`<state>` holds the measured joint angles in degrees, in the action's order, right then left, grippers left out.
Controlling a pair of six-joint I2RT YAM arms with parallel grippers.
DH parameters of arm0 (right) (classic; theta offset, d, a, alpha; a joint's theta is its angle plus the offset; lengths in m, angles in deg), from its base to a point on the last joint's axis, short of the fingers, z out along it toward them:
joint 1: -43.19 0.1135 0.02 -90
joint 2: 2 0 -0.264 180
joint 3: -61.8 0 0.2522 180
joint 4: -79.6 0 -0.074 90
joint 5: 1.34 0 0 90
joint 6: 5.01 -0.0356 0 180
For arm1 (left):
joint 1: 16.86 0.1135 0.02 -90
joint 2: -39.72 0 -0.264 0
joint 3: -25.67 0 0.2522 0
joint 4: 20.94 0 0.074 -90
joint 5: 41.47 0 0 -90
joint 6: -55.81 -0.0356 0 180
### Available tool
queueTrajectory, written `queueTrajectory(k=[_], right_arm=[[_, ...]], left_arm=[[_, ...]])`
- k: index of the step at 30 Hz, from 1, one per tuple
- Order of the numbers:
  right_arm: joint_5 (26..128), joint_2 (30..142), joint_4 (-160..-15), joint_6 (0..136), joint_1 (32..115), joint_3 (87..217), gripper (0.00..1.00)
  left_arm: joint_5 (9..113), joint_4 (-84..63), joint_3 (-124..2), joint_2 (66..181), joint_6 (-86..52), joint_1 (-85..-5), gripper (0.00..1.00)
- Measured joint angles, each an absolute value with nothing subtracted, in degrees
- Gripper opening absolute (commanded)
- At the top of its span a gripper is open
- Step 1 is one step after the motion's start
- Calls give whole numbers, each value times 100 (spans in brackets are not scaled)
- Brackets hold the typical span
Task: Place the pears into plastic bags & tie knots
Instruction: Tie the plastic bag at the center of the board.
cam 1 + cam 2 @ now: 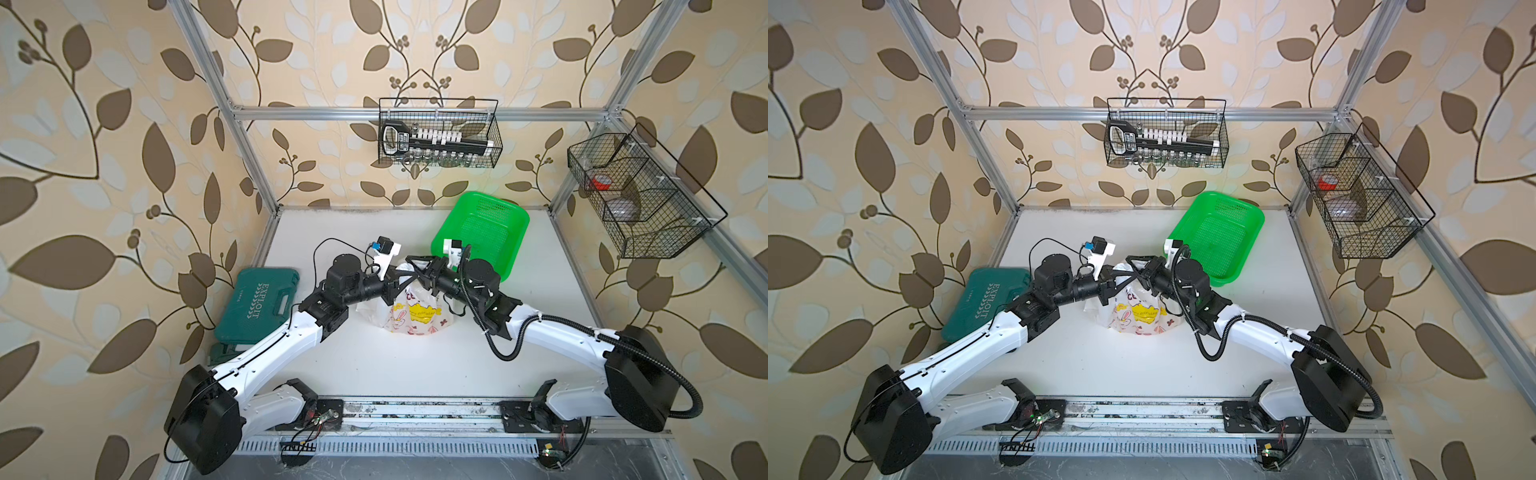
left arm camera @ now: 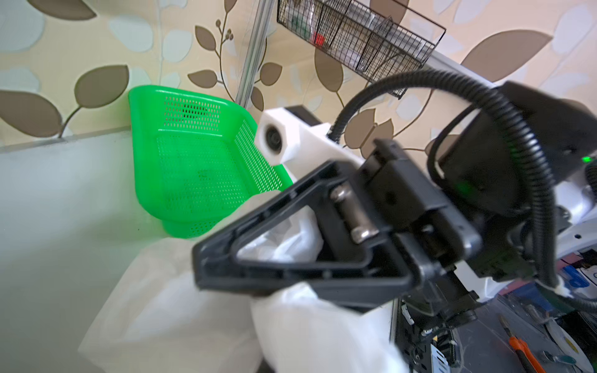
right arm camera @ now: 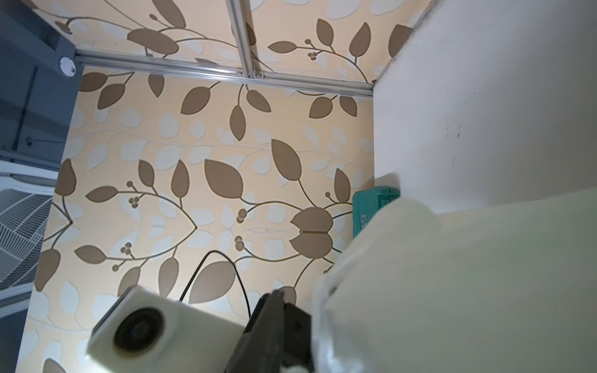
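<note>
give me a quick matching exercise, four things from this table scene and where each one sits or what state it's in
Things:
1. plastic bag
2. green basket
3. tool case
4. wire rack

Places or states:
A. hung on the back rail
B. flat by the left wall
C. standing at the back of the table
D. mid-table, between both grippers

Pairs: 1-D, 2-C, 3-B, 4-A

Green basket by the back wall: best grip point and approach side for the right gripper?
Take the green basket by its thin rim on the near edge, coming from above. It stands close to the back wall, so the far rim is blocked, and the perforated walls look too broad to span. The right gripper is closest, but now sits at the plastic bag.
</note>
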<state>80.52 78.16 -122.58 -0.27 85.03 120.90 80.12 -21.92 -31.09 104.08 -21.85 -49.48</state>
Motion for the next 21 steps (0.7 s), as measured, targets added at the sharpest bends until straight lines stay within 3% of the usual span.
queueTrajectory(k=[1,9,11,13,21], right_arm=[[7978,7867,-12335,-27,8449,12090,0],[7311,8205,-13246,69,8154,12090,0],[6933,8437,-13718,67,8014,12101,0],[6531,8710,-14121,59,7856,12189,0],[5038,9650,-16265,-346,7063,12598,0]], left_arm=[[7934,-2170,-3107,10401,-2222,-4967,0],[7247,-2242,-3096,10327,-2430,-5219,0],[7099,-2249,-3096,10312,-2432,-5265,34],[7051,-2183,-3096,10266,-2397,-5387,53],[6399,-1615,-3092,9092,-2091,-5597,74]])
